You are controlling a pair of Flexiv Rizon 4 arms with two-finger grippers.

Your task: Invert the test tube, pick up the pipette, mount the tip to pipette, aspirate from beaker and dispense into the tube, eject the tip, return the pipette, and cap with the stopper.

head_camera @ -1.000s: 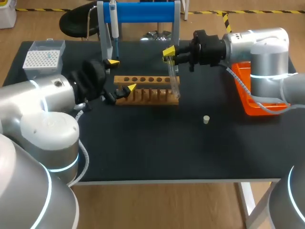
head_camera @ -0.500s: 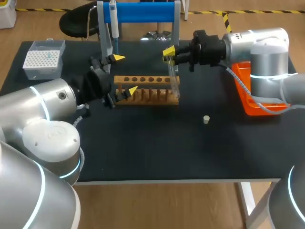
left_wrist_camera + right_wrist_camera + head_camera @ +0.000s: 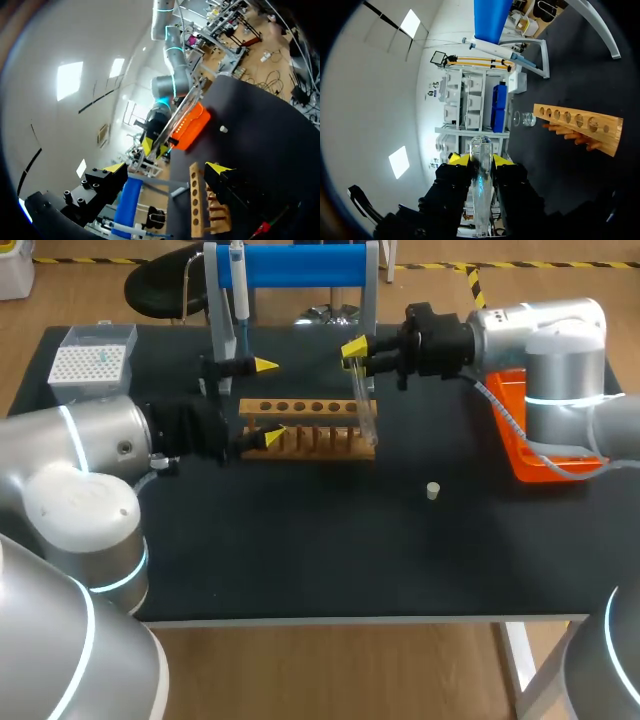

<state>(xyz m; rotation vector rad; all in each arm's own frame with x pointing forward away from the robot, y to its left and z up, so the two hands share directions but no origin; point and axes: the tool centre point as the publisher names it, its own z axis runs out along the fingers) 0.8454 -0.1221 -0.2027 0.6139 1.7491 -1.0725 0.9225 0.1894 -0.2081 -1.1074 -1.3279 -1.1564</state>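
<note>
Over the right end of the wooden rack (image 3: pixel 310 425), the right end effector (image 3: pixel 355 353) was clamped on the test tube (image 3: pixel 362 405). The tube slanted down from its yellow tips to the rack's end; whether the glass touched the wood I could not tell. The left end effector (image 3: pixel 270 397) stood with its fingers wide apart at the rack's left end, just in front of the blue stand (image 3: pixel 300 265), and held nothing. The pipette (image 3: pixel 240 290) hung by the stand's left post, above and behind that end effector and apart from it. I judged a reach for the test tube to be the step in hand. The left arm would need to move right, bring its fingers to either side of the test tube, and close on it. The stopper (image 3: pixel 432 490) lay alone on the black bench (image 3: pixel 330 560), well apart from both arms, and the tip box (image 3: pixel 90 360) sat at the far left corner.
</note>
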